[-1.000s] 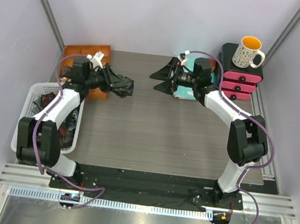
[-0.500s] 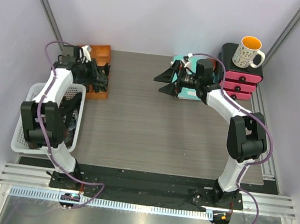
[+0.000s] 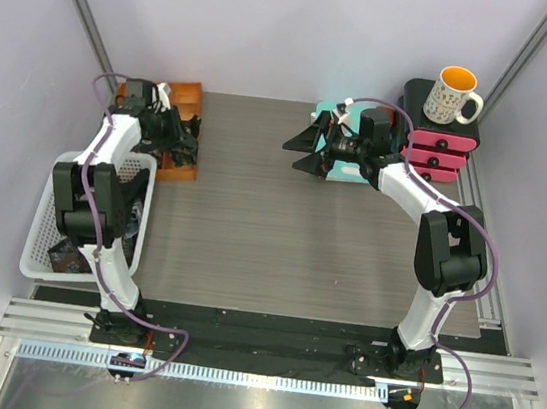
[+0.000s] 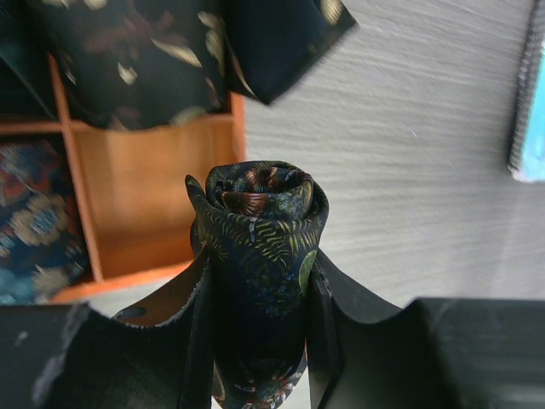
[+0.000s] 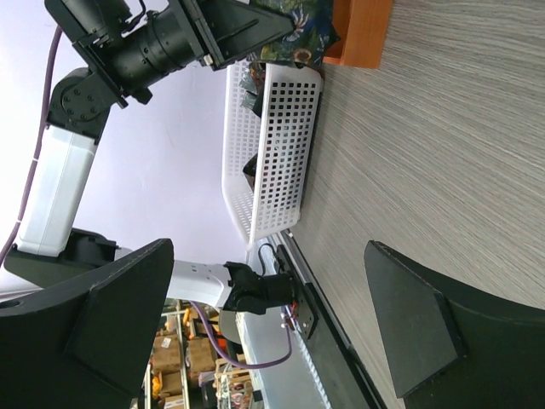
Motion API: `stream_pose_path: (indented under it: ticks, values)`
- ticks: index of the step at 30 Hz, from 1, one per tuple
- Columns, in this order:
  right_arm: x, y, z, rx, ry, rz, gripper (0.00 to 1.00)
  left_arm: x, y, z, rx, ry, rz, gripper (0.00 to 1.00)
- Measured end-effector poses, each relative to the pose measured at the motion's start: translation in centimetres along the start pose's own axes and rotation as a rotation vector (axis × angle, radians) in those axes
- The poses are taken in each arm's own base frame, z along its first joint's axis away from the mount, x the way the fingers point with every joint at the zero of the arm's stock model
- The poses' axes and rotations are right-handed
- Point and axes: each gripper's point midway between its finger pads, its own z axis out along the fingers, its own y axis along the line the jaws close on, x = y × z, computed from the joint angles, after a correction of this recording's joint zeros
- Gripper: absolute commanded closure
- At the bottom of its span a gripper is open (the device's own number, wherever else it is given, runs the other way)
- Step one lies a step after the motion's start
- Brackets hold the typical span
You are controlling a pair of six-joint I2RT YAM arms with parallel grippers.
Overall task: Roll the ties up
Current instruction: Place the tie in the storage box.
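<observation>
At the worktop's (image 3: 279, 236) far-left corner, the left end effector (image 4: 260, 266) clamps a rolled tie (image 4: 260, 213) over the orange divided tray (image 4: 153, 175), which holds another tie (image 4: 34, 230); the right end effector (image 5: 266, 251) gapes open.

Two black two-finger tools show, the left tool (image 4: 259, 264) and the right tool (image 5: 268, 247), and three dark patterned neckties can be counted: one leafy green-black roll (image 4: 260, 221) between the left tool's fingers, one blue-and-red piece (image 4: 34, 221) left of it, and one floral strip (image 4: 153, 51) beyond it. There is one orange wooden compartment box (image 4: 145, 187), one white plastic lattice basket (image 5: 285, 145), one teal flat folder (image 3: 328, 110), one white mug (image 3: 452, 95) with an orange inside, and one stack of three pink drawers (image 3: 440, 151).
</observation>
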Motion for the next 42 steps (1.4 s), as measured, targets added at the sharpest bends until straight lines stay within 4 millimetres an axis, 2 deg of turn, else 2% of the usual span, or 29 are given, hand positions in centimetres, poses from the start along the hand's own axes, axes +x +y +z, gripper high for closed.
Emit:
stream_pose_path:
  ticks: [4, 10, 14, 23, 30, 32, 33, 36, 37, 39, 42]
  values:
    - [0.0, -0.1, 0.0, 0.001, 0.0, 0.0, 0.0, -0.6, 1.1, 1.0, -0.042, -0.004, 0.003, 1.0]
    - [-0.5, -0.3, 0.1, 0.003, -0.004, 0.0, 0.0, 0.1, 3.5, 2.6, -0.127, 0.037, 0.004, 1.0]
    - [-0.6, -0.4, 0.2, 0.005, -0.001, 0.004, 0.0, 0.4, 4.7, 2.9, -0.177, 0.045, 0.016, 1.0]
    - [-1.0, -0.8, 0.7, 0.008, 0.008, 0.015, 0.0, -0.4, 5.6, 3.5, -0.22, 0.004, 0.042, 1.0]
    - [-0.9, -1.3, 0.9, 0.013, 0.018, 0.03, 0.0, 0.8, 6.1, 5.0, -0.205, -0.007, 0.051, 1.0]
    - [-0.9, -1.4, 1.0, 0.013, 0.021, 0.033, 0.0, 0.9, 6.0, 5.2, -0.203, -0.011, 0.054, 0.92]
    - [-0.9, -1.4, 1.0, 0.013, 0.022, 0.035, 0.0, 1.0, 6.0, 5.3, -0.201, -0.014, 0.056, 0.78]
    - [-0.9, -1.4, 1.0, 0.012, 0.026, 0.038, 0.0, 1.1, 6.0, 5.6, -0.199, -0.019, 0.062, 0.63]
    - [-0.9, -1.4, 1.0, 0.011, 0.027, 0.038, 0.0, 1.2, 6.0, 5.7, -0.2, -0.02, 0.064, 0.53]
    - [-1.0, -1.3, 1.0, 0.009, 0.028, 0.037, 0.0, 1.2, 6.0, 5.7, -0.205, -0.024, 0.074, 0.43]
    - [-0.9, -1.3, 1.0, 0.008, 0.03, 0.037, 0.0, 1.3, 5.9, 5.8, -0.207, -0.026, 0.088, 0.34]
